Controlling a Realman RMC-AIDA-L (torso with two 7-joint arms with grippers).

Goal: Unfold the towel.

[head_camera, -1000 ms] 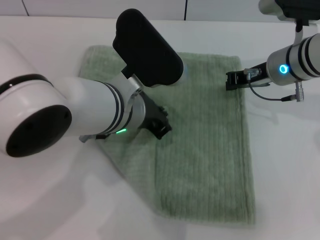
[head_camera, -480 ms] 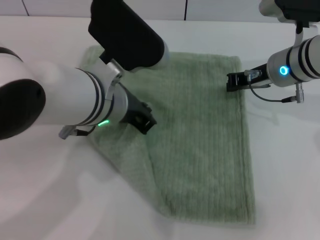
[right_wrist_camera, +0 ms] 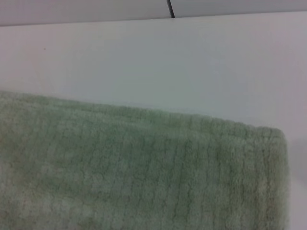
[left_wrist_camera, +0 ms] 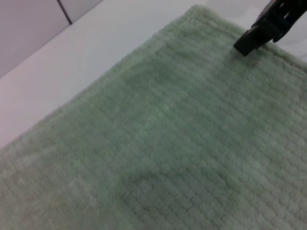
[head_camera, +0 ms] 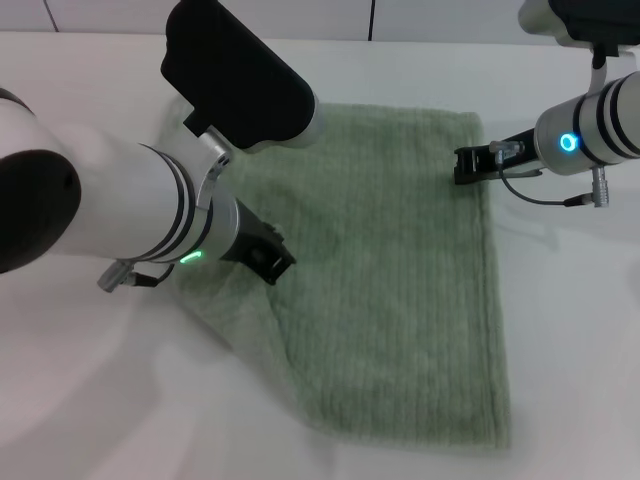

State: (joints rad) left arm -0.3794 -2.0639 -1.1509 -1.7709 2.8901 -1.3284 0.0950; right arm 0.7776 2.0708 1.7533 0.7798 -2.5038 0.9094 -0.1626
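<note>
The pale green ribbed towel [head_camera: 400,280] lies on the white table, still doubled, long side running away from me. My left gripper [head_camera: 268,262] is at the towel's left side, shut on the upper layer's edge, and a thin flap hangs from it toward the near left. My right gripper [head_camera: 463,166] is shut on the towel's far right edge near its corner. It also shows in the left wrist view [left_wrist_camera: 261,31] as a dark tip on the cloth [left_wrist_camera: 182,143]. The right wrist view shows the towel's hemmed corner [right_wrist_camera: 144,172].
The white table [head_camera: 580,330] surrounds the towel on all sides. My bulky left arm [head_camera: 110,210] covers the towel's far left corner. A wall with a dark seam [head_camera: 372,20] runs along the back.
My left gripper has moved left and toward me, dragging the towel's upper layer with it, so the near left flap spreads wider. The right gripper has stayed in place.
</note>
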